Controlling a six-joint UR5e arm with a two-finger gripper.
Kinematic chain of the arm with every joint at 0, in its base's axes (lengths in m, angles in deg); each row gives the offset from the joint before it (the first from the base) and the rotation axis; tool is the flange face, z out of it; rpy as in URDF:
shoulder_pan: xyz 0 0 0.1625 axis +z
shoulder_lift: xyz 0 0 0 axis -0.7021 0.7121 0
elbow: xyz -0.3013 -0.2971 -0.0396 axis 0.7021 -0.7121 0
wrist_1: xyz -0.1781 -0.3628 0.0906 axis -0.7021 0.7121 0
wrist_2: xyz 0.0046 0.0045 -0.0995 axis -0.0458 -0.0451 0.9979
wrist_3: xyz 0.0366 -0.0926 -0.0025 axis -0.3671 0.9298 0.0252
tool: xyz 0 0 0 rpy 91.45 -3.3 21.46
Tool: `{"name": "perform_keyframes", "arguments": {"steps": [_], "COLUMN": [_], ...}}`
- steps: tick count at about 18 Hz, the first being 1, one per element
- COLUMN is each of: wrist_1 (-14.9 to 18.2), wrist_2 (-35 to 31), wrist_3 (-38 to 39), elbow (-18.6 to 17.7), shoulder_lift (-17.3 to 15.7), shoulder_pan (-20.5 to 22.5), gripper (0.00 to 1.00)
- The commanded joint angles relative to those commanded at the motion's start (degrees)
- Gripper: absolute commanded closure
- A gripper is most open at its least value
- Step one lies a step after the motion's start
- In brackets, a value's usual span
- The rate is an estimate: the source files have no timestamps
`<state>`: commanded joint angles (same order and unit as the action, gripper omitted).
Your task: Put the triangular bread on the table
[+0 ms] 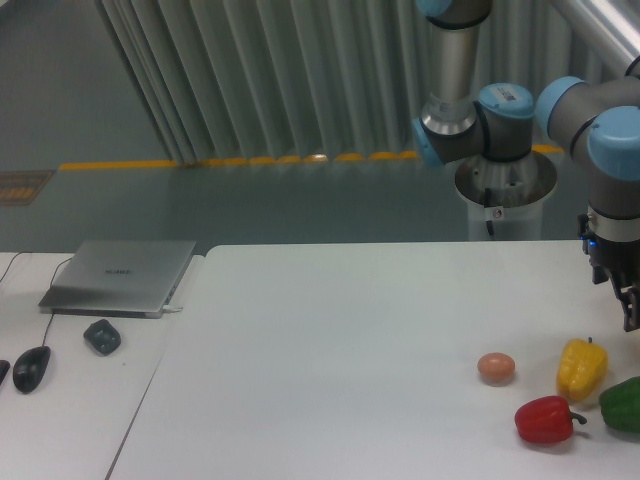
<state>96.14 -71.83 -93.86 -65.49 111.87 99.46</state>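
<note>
The triangular bread is nowhere in view — only an egg (496, 368), a yellow pepper (582, 368), a red pepper (546, 420) and a green pepper (624, 404) lie on the white table (340, 350). The gripper (630, 300) hangs at the right edge, cut off by the frame — whether its jaws are open, closed or holding anything cannot be told. The arm is at rest, well above the table.

White table (330, 350) lies flat and smooth; triangular bread not in sight

Robotics lab: UR5e arm (500, 110), white table (330, 340), laptop (120, 277) desk.
</note>
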Motion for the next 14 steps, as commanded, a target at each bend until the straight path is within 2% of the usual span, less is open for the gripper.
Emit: {"name": "perform_keyframes", "arguments": {"steps": [8, 9, 12, 14], "wrist_1": [-1.23, -1.84, -6.49, -6.77], "wrist_2": [0.17, -0.17, -0.27, -0.18], "wrist_3": [0.96, 1.58, 1.41, 0.36], "elbow": [-0.26, -1.14, -3.69, -3.61], "shoulder_lift": [0.44, 0.35, 0.09, -0.17], "shoulder_pan": [0.0, 0.0, 0.96, 1.76], "gripper": [0.0, 0.0, 0.0, 0.0]}}
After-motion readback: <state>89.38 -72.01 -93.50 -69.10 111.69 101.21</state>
